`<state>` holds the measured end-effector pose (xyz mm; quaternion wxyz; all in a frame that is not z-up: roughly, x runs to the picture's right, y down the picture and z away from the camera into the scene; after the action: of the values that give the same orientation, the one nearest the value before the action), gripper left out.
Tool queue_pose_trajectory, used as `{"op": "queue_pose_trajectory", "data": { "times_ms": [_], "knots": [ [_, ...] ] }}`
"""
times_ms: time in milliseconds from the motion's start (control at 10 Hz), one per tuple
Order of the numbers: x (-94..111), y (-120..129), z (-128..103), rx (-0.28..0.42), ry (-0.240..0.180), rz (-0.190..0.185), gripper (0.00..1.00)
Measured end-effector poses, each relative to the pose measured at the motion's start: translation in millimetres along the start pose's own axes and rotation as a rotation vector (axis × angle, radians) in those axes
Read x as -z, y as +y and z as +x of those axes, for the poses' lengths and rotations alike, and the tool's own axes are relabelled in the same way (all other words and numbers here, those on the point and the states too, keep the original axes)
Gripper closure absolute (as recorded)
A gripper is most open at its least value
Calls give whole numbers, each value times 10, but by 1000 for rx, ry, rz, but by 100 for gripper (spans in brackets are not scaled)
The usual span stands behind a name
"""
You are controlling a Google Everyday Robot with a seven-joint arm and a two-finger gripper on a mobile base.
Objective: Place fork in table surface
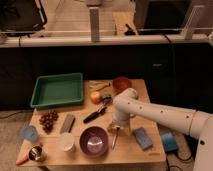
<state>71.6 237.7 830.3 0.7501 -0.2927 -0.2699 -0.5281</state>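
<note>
The robot's tool [118, 126] hovers just right of the purple bowl [94, 141], its grip state impossible to tell, with the fork [114, 138] angled on the table [150, 97] below it, where a careless retreat could knock it against the bowl

The fork [115, 138] is a slim silver metal piece with a thin straight handle. It lies on the tabletop [145, 92] just to the right of the purple bowl [94, 141], running nearly straight from its far end down toward the tabletop's near edge. The gripper [117, 127] is directly over the fork's far end, right beside the bowl's right rim. The tabletop is light tan slatted wood, rectangular, and the bowl sits near its front edge.
</note>
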Motion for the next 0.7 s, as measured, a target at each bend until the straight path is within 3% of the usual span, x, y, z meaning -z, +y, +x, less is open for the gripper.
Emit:
{"op": "queue_pose_trajectory", "data": {
  "times_ms": [200, 500, 700],
  "knots": [
    [-49, -19, 0, -1, 1, -8, 40],
    [-28, -14, -2, -4, 1, -13, 53],
    [24, -18, -6, -3, 1, -14, 70]
  ]
}}
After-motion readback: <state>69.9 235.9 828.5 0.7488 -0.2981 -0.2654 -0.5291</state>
